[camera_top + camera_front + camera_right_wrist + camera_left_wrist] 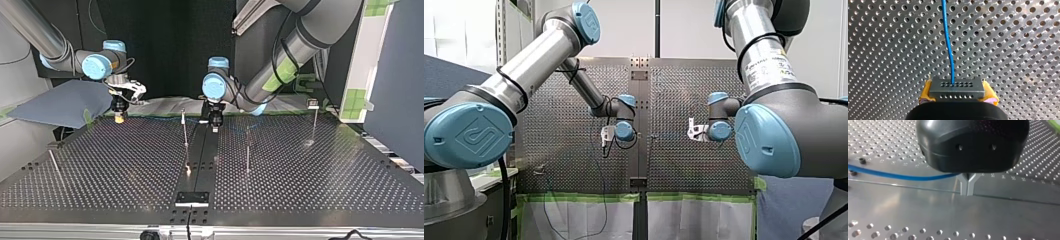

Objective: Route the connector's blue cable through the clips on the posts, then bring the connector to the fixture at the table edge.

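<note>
1. My right gripper (pixel 958 97) pinches the grey rectangular metal connector (pixel 956 86) between its yellow pads (pixel 926 90), which press on the connector's two short ends. Two rows of small holes show on the connector.
2. The thin blue cable (pixel 948 42) leaves the upper row of holes and runs straight ahead of that gripper, over the perforated metal table (pixel 1018 50).
3. In the top view the right gripper hangs at the left, low over the table's far edge, just beside a blue-grey sheet (pixel 60 102).
4. My left gripper (pixel 967 193) has a black body, and its metal fingers (pixel 963 188) are pressed together at the tips. They are down at the smooth unperforated strip (pixel 923 205) of the table.
5. The blue cable comes in from the side and reaches those fingers just under the black body. I cannot tell whether they nip it.
6. In the top view the left gripper is at the middle of the far edge, beyond two thin upright metal posts (pixel 185 130).
7. The black rectangular fixture plate (pixel 192 198) lies at the table's near edge in the top view, well apart from the connector.
</note>
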